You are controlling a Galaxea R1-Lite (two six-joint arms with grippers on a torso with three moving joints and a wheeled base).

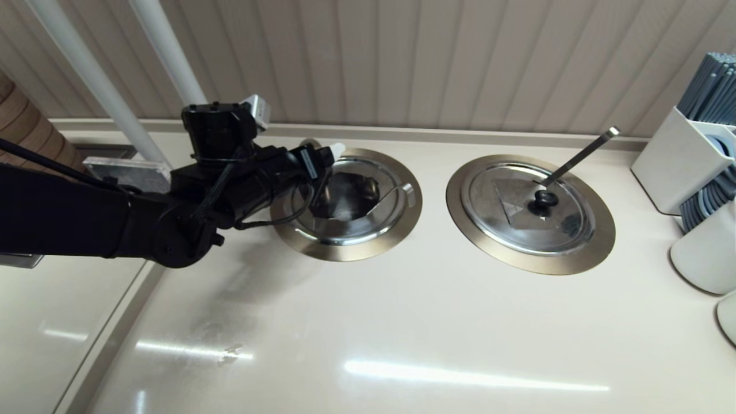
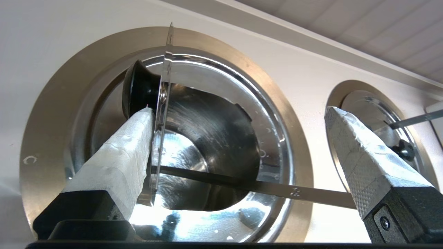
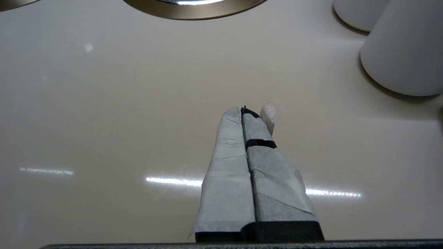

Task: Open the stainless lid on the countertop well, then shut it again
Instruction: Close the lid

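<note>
The left tool [image 2: 238,114], fingers spread wide and gripping nothing, rests one finger against the round shiny steel lid [image 2: 160,114], standing on edge over the round bronze-rimmed well [image 2: 52,114] in the cream tabletop [image 1: 402,322].

My left arm [image 1: 86,218] covers the left part of the countertop well [image 1: 397,230] in the head view, and most of the stainless lid [image 2: 162,114] is hidden there. I cannot tell if my fingertip [image 2: 140,121] touches its knob [image 2: 138,90]. The right edge cuts the white containers [image 1: 698,253].
</note>
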